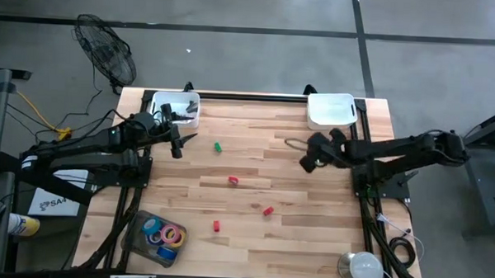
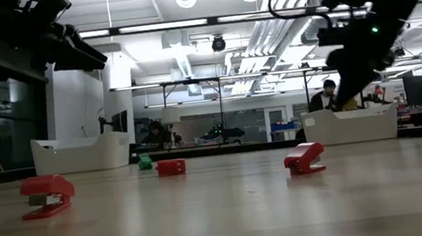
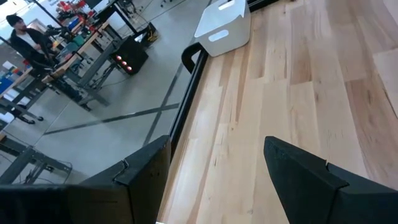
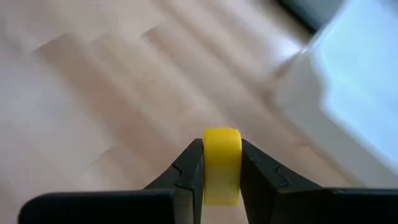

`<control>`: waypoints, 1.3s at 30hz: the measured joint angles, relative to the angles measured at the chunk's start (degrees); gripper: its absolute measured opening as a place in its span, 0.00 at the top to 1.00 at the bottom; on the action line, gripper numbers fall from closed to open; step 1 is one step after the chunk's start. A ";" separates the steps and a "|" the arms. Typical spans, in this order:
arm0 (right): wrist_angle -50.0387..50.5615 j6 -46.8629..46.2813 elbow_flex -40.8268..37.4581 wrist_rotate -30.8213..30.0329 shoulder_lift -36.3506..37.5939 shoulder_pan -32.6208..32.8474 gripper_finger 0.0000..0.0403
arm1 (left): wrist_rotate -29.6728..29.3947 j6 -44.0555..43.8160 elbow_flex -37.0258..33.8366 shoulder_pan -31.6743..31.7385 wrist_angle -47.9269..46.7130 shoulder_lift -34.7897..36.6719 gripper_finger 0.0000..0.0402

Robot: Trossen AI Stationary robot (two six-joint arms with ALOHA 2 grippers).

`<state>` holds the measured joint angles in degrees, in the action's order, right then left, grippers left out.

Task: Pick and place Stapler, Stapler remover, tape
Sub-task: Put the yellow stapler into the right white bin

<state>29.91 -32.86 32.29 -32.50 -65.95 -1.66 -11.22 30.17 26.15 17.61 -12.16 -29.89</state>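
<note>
My right gripper (image 1: 307, 163) hangs above the table just in front of the right white bin (image 1: 331, 110) and is shut on a small yellow piece (image 4: 222, 146). My left gripper (image 1: 177, 143) is open and holds nothing, hovering beside the left white bin (image 1: 176, 108), which has dark items in it. Three small red staplers (image 1: 233, 181) (image 1: 267, 211) (image 1: 215, 226) and a green piece (image 1: 217, 146) lie on the wood. The tape rolls (image 1: 166, 233), blue, pink and purple, sit in a dark grey tray (image 1: 137, 226) at the near left corner. My right gripper pinches the yellow piece between its two fingers (image 4: 189, 168), one on each flat side, with the piece's rounded end (image 4: 222, 134) sticking out past the fingertips. The fingers slant down from the table's right side. The piece is lifted clear of the table.
A thin cable loop (image 1: 295, 143) hangs above the table from my right arm. A round white object (image 1: 359, 267) stands at the near right corner. Bare wood stretches between the two arms around the red staplers (image 2: 47, 193) (image 2: 305, 157). A person sits in the room behind (image 2: 325, 96).
</note>
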 joint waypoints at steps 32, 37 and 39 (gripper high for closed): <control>-10.89 9.57 6.17 0.33 -6.57 -36.40 0.84 | 0.07 0.00 0.00 0.00 0.02 0.02 0.37; -14.93 8.86 6.17 -1.86 -11.44 -37.50 0.84 | 0.07 0.00 0.00 0.00 0.02 0.00 0.37; -15.74 8.29 6.17 -4.14 -12.78 -37.44 0.84 | 0.07 0.00 0.00 0.00 0.02 0.02 0.37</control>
<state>14.17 -24.57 38.46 -36.64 -78.73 -39.10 -11.16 30.17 26.15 17.61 -12.14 -29.87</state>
